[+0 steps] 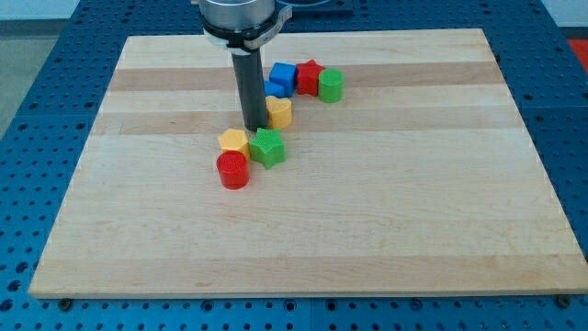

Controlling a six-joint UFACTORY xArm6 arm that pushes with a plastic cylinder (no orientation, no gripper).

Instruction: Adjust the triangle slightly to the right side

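Observation:
My tip (pixel 254 128) rests on the board just left of a yellow block (pixel 279 112) and just above a green star (pixel 268 147). A blue block (pixel 274 90), which may be the triangle, sits right of the rod and is partly hidden by it and the yellow block. A blue cube (pixel 283 74) lies just above it. A yellow block (pixel 233 141) and a red cylinder (pixel 233 170) lie below-left of the tip.
A red star (pixel 310 76) and a green cylinder (pixel 331 85) sit in a row right of the blue cube. The wooden board (pixel 413 202) lies on a blue perforated table (pixel 37 110). The arm's grey body (pixel 239 18) hangs at the view's top.

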